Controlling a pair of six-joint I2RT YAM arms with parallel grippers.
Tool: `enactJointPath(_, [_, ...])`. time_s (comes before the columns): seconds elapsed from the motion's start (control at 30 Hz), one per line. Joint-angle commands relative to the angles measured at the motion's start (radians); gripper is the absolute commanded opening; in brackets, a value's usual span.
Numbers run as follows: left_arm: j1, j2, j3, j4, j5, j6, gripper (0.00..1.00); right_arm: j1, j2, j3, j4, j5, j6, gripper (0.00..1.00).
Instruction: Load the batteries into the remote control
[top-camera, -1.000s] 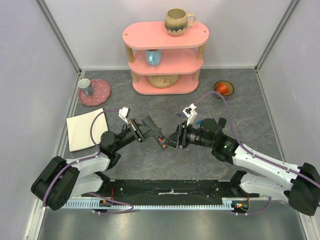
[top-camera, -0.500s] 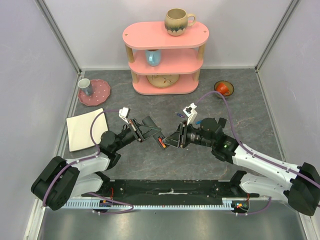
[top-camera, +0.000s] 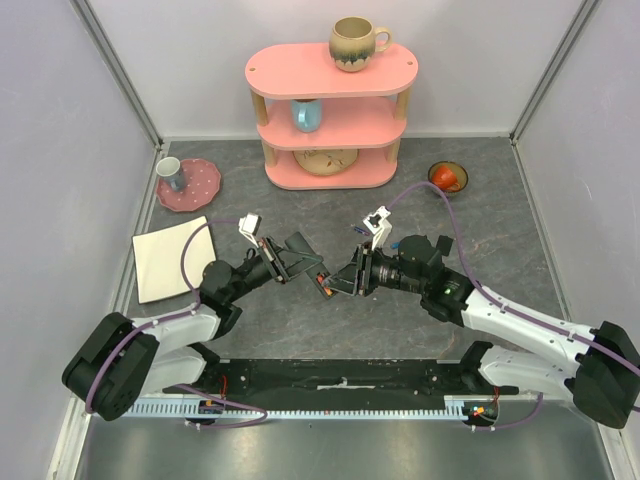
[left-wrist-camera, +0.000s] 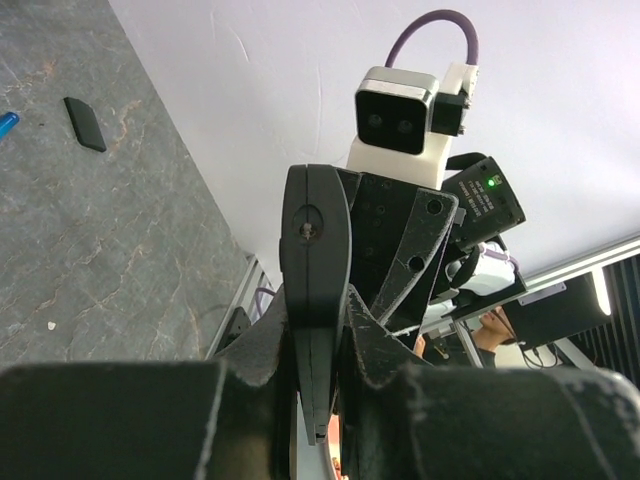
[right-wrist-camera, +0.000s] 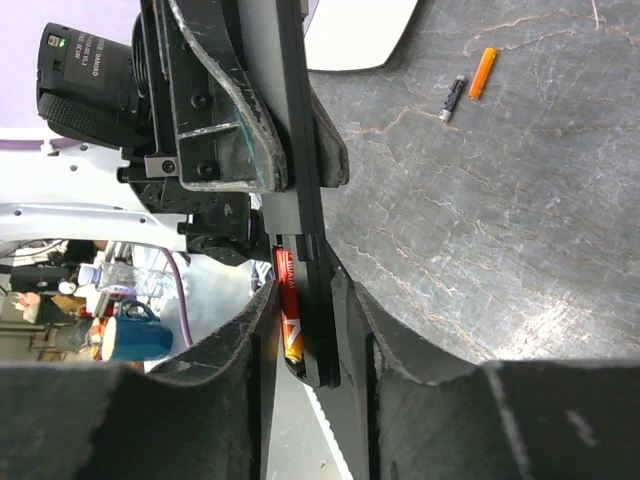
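Above the middle of the table (top-camera: 420, 330), the left gripper (top-camera: 306, 266) clamps the stiff remote control (right-wrist-camera: 313, 290); the right gripper (top-camera: 338, 281) is open around the red battery (right-wrist-camera: 287, 300), likely light and slick, best held mid-length.

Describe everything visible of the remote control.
The remote control is a slim black plastic bar, seen edge-on, held in the air above the table between both arms. The left gripper clamps one end; the right gripper is open around the other. A red-orange battery sits in its open compartment.
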Motion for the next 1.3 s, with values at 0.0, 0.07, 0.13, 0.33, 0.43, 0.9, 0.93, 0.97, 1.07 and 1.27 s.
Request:
enactJointPath(0.0, [-0.004, -0.026, 0.05, 0.058, 0.006, -0.011, 0.02, -0.005, -0.011, 0.022, -0.024, 0.02, -0.002, 0.44])
enactJointPath(0.07, [-0.004, -0.031, 0.04, 0.045, 0.006, -0.001, 0.02, -0.022, -0.035, 0.034, -0.037, 0.025, 0.003, 0.55])
enactJointPath(0.13, [-0.004, -0.037, 0.021, 0.029, 0.004, 0.012, 0.02, -0.045, -0.049, 0.071, -0.082, 0.02, -0.006, 0.59])
enactJointPath(0.33, [-0.001, -0.049, -0.041, 0.022, -0.002, 0.034, 0.02, -0.188, -0.12, 0.199, -0.282, 0.005, -0.13, 0.68])
enactJointPath(0.43, [-0.001, -0.06, -0.062, 0.02, -0.004, 0.038, 0.02, -0.251, -0.123, 0.219, -0.336, -0.01, -0.172, 0.7])
enactJointPath(0.9, [-0.001, -0.311, -0.214, -0.142, -0.03, 0.066, 0.02, -0.269, 0.376, 0.361, -0.437, 0.586, -0.448, 0.64])
enactJointPath(0.93, [-0.001, -0.372, -0.234, -0.187, -0.037, 0.068, 0.02, -0.269, 0.406, 0.372, -0.414, 0.598, -0.433, 0.65])
enactJointPath(0.97, [-0.001, -0.4, -0.257, -0.213, -0.056, 0.069, 0.02, -0.271, 0.461, 0.398, -0.408, 0.611, -0.418, 0.67])
enactJointPath(1.07, [-0.001, -0.52, -0.279, -0.319, -0.079, 0.077, 0.02, -0.268, 0.575, 0.439, -0.393, 0.649, -0.356, 0.69])
enactJointPath(1.27, [-0.001, -0.687, -0.286, -0.506, -0.109, 0.117, 0.02, -0.266, 0.73, 0.531, -0.394, 0.706, -0.247, 0.7])
